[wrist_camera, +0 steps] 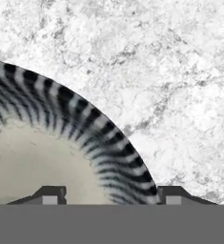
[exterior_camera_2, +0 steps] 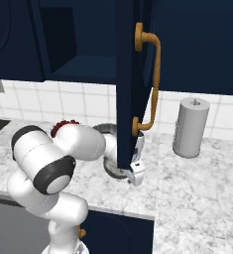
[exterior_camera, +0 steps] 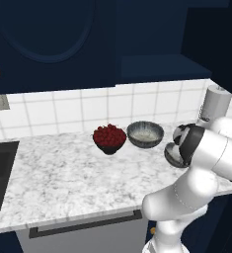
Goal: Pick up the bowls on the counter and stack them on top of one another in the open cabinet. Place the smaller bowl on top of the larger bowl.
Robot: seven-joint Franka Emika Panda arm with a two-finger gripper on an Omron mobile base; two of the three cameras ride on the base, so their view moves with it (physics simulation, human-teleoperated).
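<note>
End effector point(wrist_camera: 104, 195): fingers apart, straddling the bowl's rim
Smaller bowl point(wrist_camera: 46, 143): on the table point(exterior_camera: 63, 173), right of the larger bowl point(exterior_camera: 145, 134)
Advice: seat deeper, close squarely, lift level

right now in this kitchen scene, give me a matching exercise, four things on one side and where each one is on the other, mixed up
Things:
1. berry bowl
2. paper towel roll
3. gripper
4. open cabinet

Places:
A. astride a bowl's striped rim, one fingertip inside, one outside
B. on the wall above the counter, shelf bare
C. standing upright on the counter by the tiled wall
D. on the counter, just left of a grey bowl in the left base view

Pairs: 1-D, 2-C, 3-A, 4-B
</note>
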